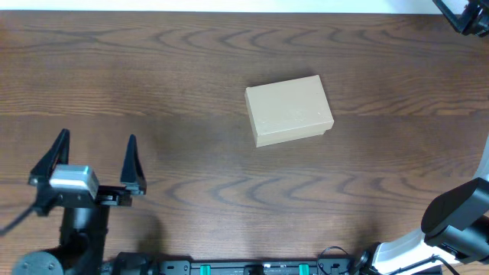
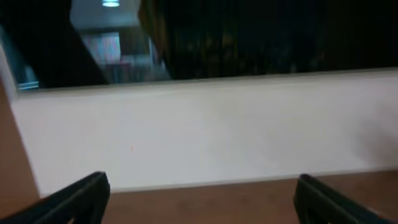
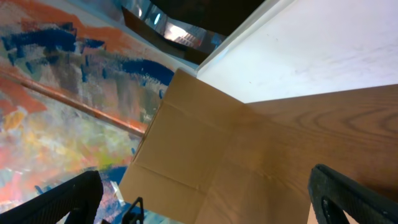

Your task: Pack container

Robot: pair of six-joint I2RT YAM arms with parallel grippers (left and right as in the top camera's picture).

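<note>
The closed container lay near the middle of the tabletop, apart from the left pincer and right pincer, both spread and empty, and it looked like light, stiff yet crushable cardboard, best taken across its narrower side walls.

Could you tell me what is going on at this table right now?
Nothing is being handled yet. The container lies closed near the middle of the table, untouched. The left gripper is open, well off to its left, and the right gripper is open too, holding nothing.
</note>
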